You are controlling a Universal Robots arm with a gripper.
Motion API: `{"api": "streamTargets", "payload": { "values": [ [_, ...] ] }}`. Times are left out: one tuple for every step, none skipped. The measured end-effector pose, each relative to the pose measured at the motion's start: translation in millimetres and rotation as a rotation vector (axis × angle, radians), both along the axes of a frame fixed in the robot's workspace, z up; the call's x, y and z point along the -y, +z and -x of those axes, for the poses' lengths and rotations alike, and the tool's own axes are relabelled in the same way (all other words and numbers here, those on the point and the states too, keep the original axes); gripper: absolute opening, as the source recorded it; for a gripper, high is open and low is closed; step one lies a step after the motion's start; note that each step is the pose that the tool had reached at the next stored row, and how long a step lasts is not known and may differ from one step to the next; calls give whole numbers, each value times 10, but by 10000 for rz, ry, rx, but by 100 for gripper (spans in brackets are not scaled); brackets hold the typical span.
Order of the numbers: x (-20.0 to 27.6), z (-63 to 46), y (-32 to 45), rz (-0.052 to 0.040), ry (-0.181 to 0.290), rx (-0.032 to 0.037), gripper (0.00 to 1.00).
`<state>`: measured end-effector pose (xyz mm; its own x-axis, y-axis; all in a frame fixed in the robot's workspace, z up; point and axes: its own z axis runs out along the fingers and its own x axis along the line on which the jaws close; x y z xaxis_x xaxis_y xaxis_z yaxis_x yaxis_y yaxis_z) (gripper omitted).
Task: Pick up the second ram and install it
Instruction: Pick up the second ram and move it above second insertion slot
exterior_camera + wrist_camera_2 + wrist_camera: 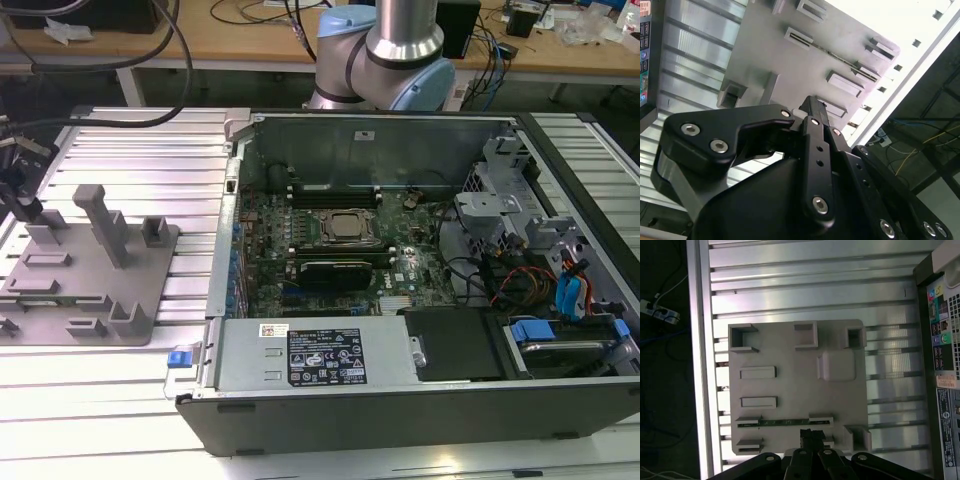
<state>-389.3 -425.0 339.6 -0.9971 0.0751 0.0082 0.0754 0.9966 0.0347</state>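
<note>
One second ram [785, 423], a thin green stick, stands on edge between the slotted holders of a gray fixture plate [795, 390]. In the first wrist view it lies just ahead of the pincer [811, 436], well below it and not grasped. Pincer hangs over the plate's edge; it is clenched. Plate lies on a ribbed aluminium tabletop [790, 285]. One open computer case [400, 400], motherboard [340, 240] exposed, sits beside the plate, well apart from the pincer.
</note>
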Motion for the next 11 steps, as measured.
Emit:
{"api": "streamTargets", "payload": {
  "values": [
    [0,0,-1,0,0,0,8],
    [0,0,-2,0,0,1,8],
    [0,0,-2,0,0,0,8],
    [0,0,-3,0,0,0,8],
    [0,0,-3,0,0,0,8],
    [0,0,-4,0,0,0,8],
    [0,0,-4,0,0,1,8],
    [0,0,-4,0,0,0,8],
    [0,0,-5,0,-1,1,8],
    [0,0,-5,0,10,1,8],
    [0,1,-7,1,355,1,8]
  ]
}}
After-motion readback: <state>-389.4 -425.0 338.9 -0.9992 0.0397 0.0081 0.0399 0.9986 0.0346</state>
